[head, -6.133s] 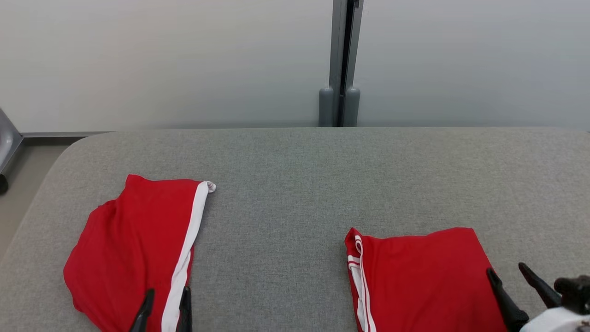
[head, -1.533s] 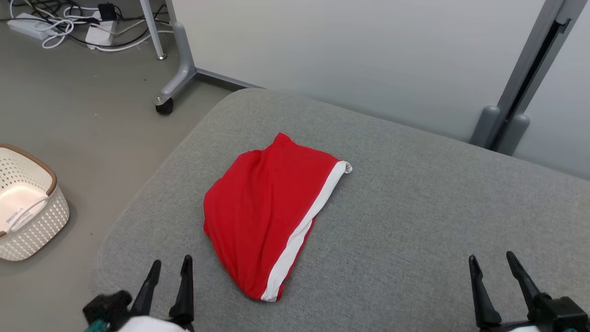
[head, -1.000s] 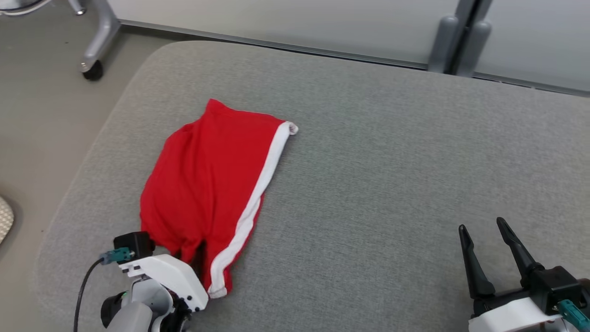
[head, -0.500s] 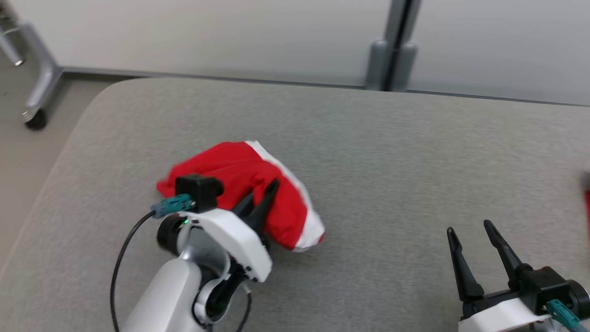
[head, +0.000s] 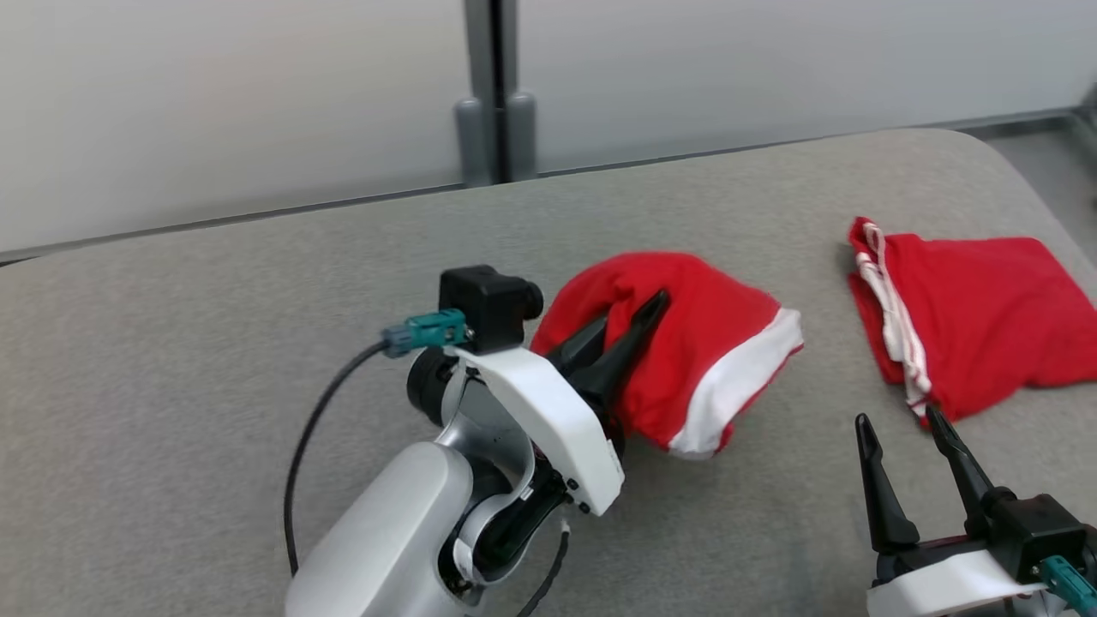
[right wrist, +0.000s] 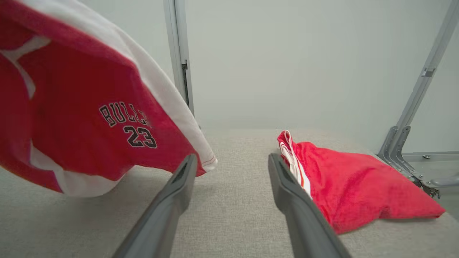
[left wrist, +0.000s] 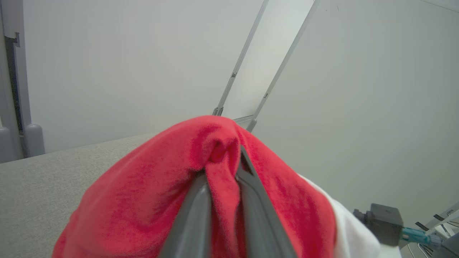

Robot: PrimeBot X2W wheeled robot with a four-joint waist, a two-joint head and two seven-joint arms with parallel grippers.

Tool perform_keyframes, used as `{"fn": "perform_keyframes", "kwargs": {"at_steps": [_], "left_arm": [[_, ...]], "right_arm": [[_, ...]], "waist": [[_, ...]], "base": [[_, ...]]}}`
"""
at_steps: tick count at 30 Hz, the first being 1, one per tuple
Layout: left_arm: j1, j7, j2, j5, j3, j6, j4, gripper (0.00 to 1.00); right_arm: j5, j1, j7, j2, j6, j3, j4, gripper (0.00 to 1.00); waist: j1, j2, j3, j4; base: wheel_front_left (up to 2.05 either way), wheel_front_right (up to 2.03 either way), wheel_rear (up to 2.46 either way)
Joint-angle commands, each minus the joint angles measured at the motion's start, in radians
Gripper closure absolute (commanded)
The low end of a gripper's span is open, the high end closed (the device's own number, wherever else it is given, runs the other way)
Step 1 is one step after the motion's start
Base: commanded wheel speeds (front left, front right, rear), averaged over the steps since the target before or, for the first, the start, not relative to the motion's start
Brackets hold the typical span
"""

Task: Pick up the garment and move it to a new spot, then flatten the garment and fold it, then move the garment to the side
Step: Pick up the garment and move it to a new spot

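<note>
The garment (head: 711, 343) is a pair of red shorts with a white side stripe, bunched up and hanging just above the grey table. My left gripper (head: 634, 313) is shut on a fold of it. In the left wrist view the red cloth (left wrist: 143, 200) drapes over both fingers and is pinched between them at the left gripper (left wrist: 224, 165). The right wrist view shows the garment (right wrist: 89, 118) from below, with black "BULLS 23" print, clear of the surface. My right gripper (head: 896, 418) stands open over the table's near right, the right gripper (right wrist: 231, 157) holding nothing.
A second red garment (head: 986, 308) with white trim lies folded at the table's right end, just beyond my right fingers (right wrist: 351, 186). The grey padded table (head: 214, 300) has rounded corners. A grey post (head: 493, 94) stands against the pale wall behind.
My left gripper has closed on the garment's near end and lifted it, bunching the cloth. The head camera has swung right, bringing the second red garment more fully into view. The right gripper stays open.
</note>
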Motion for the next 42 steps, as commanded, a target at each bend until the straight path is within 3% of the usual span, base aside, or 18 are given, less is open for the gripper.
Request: {"fn": "perform_keyframes", "kwargs": {"at_steps": [1,3,8,12,17,18,19,20,24,30,34,37,40,42], "left_arm": [[-0.001,-0.001,0.01,0.023,-0.006,0.016,0.041,1.0],[0.037,0.0,0.023,0.028,-0.019,0.023,0.113,1.0],[0.133,0.046,0.089,0.019,-0.065,-0.009,0.323,1.0],[0.154,0.039,0.126,0.041,-0.089,-0.031,0.472,1.0],[0.133,-0.021,0.141,0.05,-0.078,-0.054,0.555,1.0],[0.125,-0.039,0.14,0.054,-0.074,-0.056,0.561,0.77],[0.12,-0.056,0.14,0.059,-0.073,-0.061,0.564,0.27],[0.12,-0.074,0.137,0.061,-0.072,-0.067,0.563,0.0],[0.165,-0.164,0.154,0.067,-0.053,-0.058,0.514,0.0],[0.339,-0.365,0.222,0.098,0.031,0.083,0.335,0.0],[0.444,-0.488,0.256,0.152,0.099,0.153,0.231,0.0],[0.504,-0.502,0.248,0.227,0.169,0.166,0.169,0.0],[0.556,-0.502,0.221,0.27,0.24,0.155,0.13,0.0],[0.597,-0.502,0.189,0.323,0.314,0.125,0.089,0.0]], "right_arm": [[0.009,0.007,-0.005,-0.002,0.0,-0.004,-0.001,0.0],[0.016,0.009,-0.005,-0.002,0.0,0.0,0.001,0.0],[0.029,0.024,-0.005,-0.002,0.0,-0.003,0.005,0.0],[0.026,0.021,-0.005,-0.002,0.0,-0.007,0.012,0.0],[0.024,0.021,-0.005,-0.003,0.0,-0.011,0.018,0.0],[0.023,0.022,-0.005,-0.003,0.0,-0.011,0.02,0.0],[0.02,0.023,-0.005,-0.003,0.0,-0.01,0.022,0.0],[0.019,0.026,-0.005,-0.003,0.0,-0.007,0.022,0.0],[0.008,0.044,-0.005,-0.004,0.0,-0.015,0.016,0.0],[-0.018,0.084,-0.005,-0.003,0.0,-0.053,-0.025,0.0],[-0.023,0.118,-0.005,-0.007,0.0,-0.099,-0.051,0.0],[-0.034,0.137,-0.005,-0.009,0.0,-0.134,-0.066,0.0],[-0.038,0.146,-0.005,-0.009,0.0,-0.148,-0.073,0.0],[-0.042,0.152,-0.005,-0.007,0.0,-0.158,-0.074,0.0]], "waist": [[0.0,-0.0001,0.009,-0.05],[0.0,-0.0001,0.016,-0.068],[0.0,-0.0001,0.03,-0.068],[0.0,-0.0001,0.039,-0.044],[0.0,-0.0001,0.03,0.006],[0.0,-0.0001,0.027,0.017],[0.0,-0.0001,0.023,0.026],[0.0,-0.0001,0.016,0.034],[0.0,-0.0001,-0.028,0.055],[0.0,-0.0001,-0.076,0.094],[0.0,-0.0001,-0.087,0.138],[0.0,-0.0001,-0.092,0.172],[0.0,-0.0001,-0.092,0.188],[0.0,-0.0001,-0.092,0.196]], "base": [[0.0,0.0,0.0],[0.0,0.0,0.0],[0.0,0.0,0.0],[0.0,0.0,0.0],[0.0,0.0,0.0],[0.0,0.0,0.0],[0.0,0.0,0.0],[0.0,0.0,0.0],[0.0,0.0,0.0],[0.0,0.0,0.0],[0.0,0.0,0.0],[0.0,0.0,0.0],[0.0,0.0,0.0],[0.0,0.0,0.0]]}}
